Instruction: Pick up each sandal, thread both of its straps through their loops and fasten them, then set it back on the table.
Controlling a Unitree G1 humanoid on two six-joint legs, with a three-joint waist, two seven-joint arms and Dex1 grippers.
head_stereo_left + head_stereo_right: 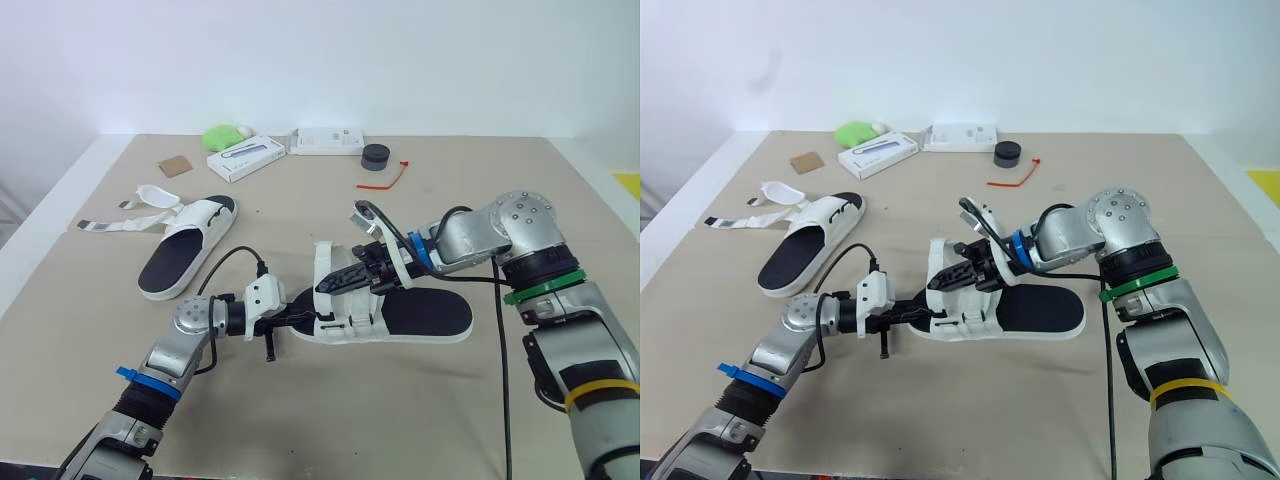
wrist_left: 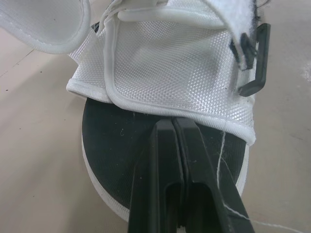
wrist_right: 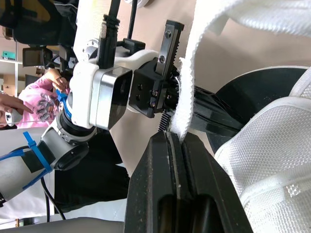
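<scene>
While closed, right pincer (image 3: pixel 176 139) on strap (image 3: pixel 186 97).

A tan table (image 1: pixel 420 420) carries everything. The nearer sandal (image 1: pixel 430 312) rests mid-table, its black footbed up. A second sandal (image 1: pixel 185 250) lies to the left, with its white straps spread loose on the table. Along the far edge lie a green object (image 1: pixel 222 136), a white box (image 1: pixel 246 157), a flat white box (image 1: pixel 326 141), a black round container (image 1: pixel 376 157), a red zip tie (image 1: pixel 385 178) and a brown cardboard square (image 1: pixel 174 166).
</scene>
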